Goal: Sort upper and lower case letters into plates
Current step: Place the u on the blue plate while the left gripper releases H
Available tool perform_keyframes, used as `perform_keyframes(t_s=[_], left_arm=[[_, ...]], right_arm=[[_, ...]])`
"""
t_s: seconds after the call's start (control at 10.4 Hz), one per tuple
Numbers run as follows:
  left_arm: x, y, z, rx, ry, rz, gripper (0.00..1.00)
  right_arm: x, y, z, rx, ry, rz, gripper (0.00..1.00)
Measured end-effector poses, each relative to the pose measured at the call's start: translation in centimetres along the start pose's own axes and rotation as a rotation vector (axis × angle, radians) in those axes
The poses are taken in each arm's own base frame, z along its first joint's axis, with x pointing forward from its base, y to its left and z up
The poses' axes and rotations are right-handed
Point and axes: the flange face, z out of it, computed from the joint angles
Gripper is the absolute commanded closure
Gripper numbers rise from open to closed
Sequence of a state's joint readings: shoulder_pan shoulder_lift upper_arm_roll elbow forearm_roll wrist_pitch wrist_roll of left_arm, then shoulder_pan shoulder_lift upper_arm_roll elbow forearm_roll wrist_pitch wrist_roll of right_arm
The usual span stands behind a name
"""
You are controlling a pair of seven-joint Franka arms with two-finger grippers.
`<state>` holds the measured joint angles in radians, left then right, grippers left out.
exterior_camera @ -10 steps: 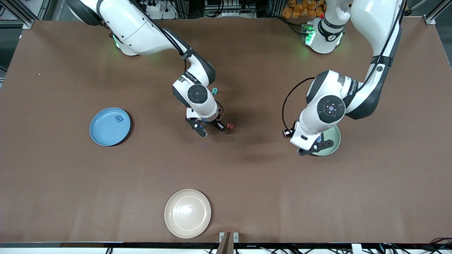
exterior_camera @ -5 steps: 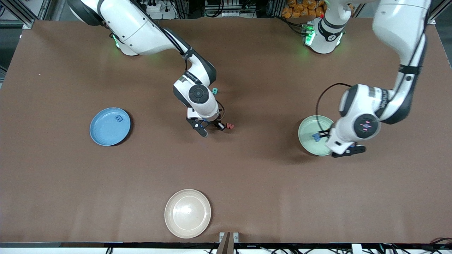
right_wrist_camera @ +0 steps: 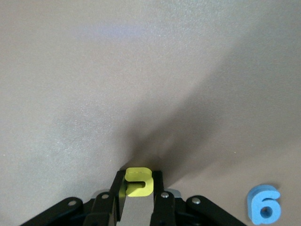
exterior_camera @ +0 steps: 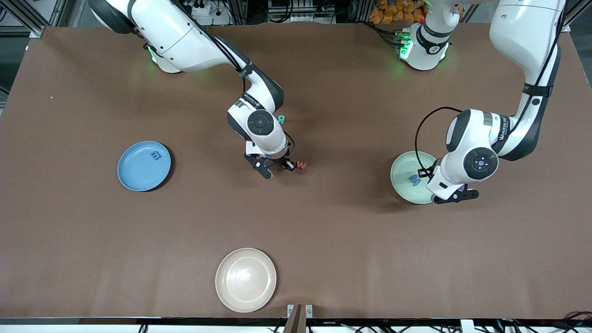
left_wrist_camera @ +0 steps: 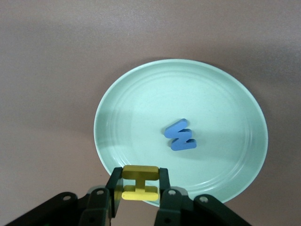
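Sky-blue plate (exterior_camera: 144, 166): toward the right arm's end of the table, with one dark blue letter (exterior_camera: 156, 156) lying in it; well apart from both arms, so whatever the right arm carries has a long way to go, and a shallow pinch could give out on the trip.
Right gripper (exterior_camera: 273, 170): low at the table's middle, jaws closed on a small yellow letter (right_wrist_camera: 138, 182), which the right wrist view shows caught between the fingertips. Only a narrow part looks pinched; my worry is that it twists or slips free when lifted.
Red letter (exterior_camera: 301, 164): on the table just beside the right gripper; a sideways lift could knock it.
Teal letter (exterior_camera: 281, 119): farther from the front camera, just beside the right wrist; hard to read, so a wrong sort is possible.
Blue piece (right_wrist_camera: 263, 205): on the table near the right gripper, seen only from the right wrist.
Mint plate (exterior_camera: 406, 172): toward the left arm's end, holding a blue letter (left_wrist_camera: 180, 135).
Left gripper (left_wrist_camera: 139, 184): over the mint plate's rim, jaws closed on a yellow H (left_wrist_camera: 139, 181). Released here, the H might strike the rim and bounce onto the table.
Cream plate (exterior_camera: 245, 279): nearest the front camera, no part of the sort.
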<state>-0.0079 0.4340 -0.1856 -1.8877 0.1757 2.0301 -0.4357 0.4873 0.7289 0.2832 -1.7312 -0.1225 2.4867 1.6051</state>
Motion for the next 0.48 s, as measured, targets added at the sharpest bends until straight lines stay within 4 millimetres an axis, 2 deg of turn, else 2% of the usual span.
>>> perform_keyframes(t_s=[0.1, 0.19, 0.29, 0.48], left_arm=[[0.0, -0.1, 0.2, 0.001, -0.004, -0.002, 0.29], [0.0, -0.2, 0.4, 0.002, -0.008, -0.005, 0.0], [0.0, -0.3, 0.5, 0.002, -0.009, -0.009, 0.0], [0.0, -0.3, 0.5, 0.002, -0.009, -0.015, 0.0]], right_arm=[[0.1, -0.2, -0.2, -0.001, 0.001, 0.002, 1.0], [0.4, -0.5, -0.7, -0.018, 0.003, 0.005, 1.0], [1.1, -1.3, -2.1, -0.04, 0.006, 0.014, 1.0], [4.2, -2.0, -6.8, -0.058, -0.024, 0.034, 1.0]])
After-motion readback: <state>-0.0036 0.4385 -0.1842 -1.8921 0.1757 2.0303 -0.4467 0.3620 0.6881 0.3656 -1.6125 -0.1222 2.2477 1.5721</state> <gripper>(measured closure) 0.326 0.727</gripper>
